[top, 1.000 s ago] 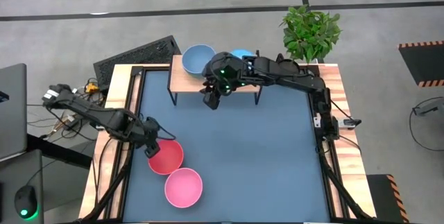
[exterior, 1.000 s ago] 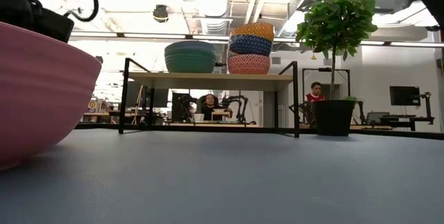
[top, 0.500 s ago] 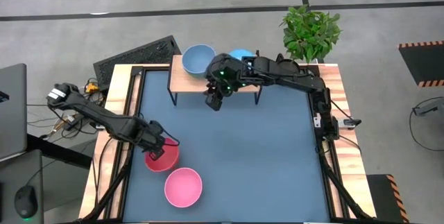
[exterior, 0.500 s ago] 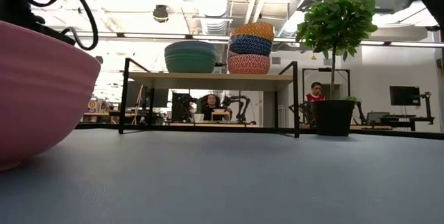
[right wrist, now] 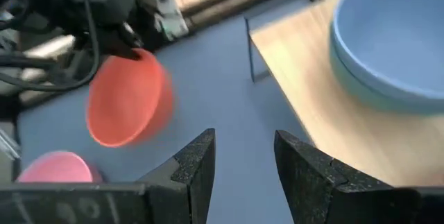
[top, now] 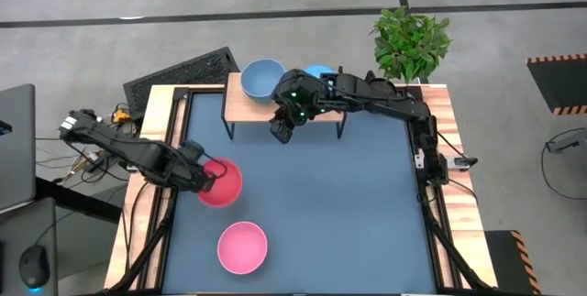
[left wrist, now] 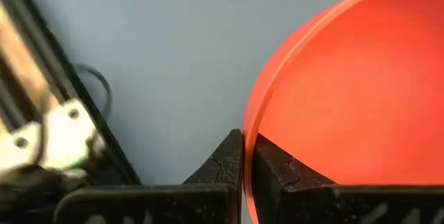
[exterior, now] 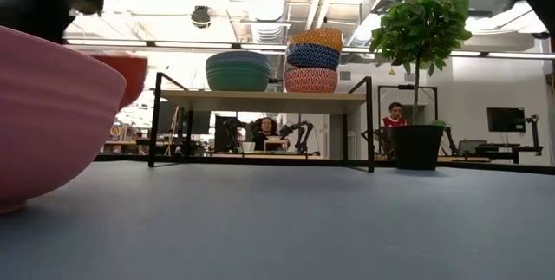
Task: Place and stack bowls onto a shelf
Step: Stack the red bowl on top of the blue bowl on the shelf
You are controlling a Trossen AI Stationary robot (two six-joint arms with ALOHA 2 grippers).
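Red bowl (top: 220,182) being carried clear of the blue table (top: 312,204), at left of centre in the high view, pinched at its rim by the left gripper (top: 204,180); in the left wrist view, fingers clamping the thin rim (left wrist: 247,148) between them, one inside and one outside the wall. Bowl appearing tilted and lifted in the low view, at upper left, just behind the near pink bowl (exterior: 43,115). Pink bowl sitting on the table at lower left of centre in the high view (top: 242,246), untouched and apart from the red one. Shelf (top: 248,108) standing at the upper middle of the high view, already bearing the grey-blue bowl (top: 262,78) nested on a green bowl (exterior: 238,76), and beside it a stack of patterned bowls: red-and-white one (exterior: 310,80) at the bottom, dark blue (exterior: 313,55) in the middle, yellow (exterior: 316,36) on top. Right gripper (top: 282,129) hovering just in front of the shelf's front edge, fingers parted and gripping nothing, as the right wrist view confirms. Step in hand, by judgement: transporting the red bowl toward the shelf for stacking on the grey-blue bowl. Next move calling for raising the bowl above the stack's rim, levelling it, centring over the grey-blue bowl, then lowering before releasing. Noting possible crowding with the right arm near the shelf front; clearing it first seeming advisable. Pink bowl remaining to be placed.
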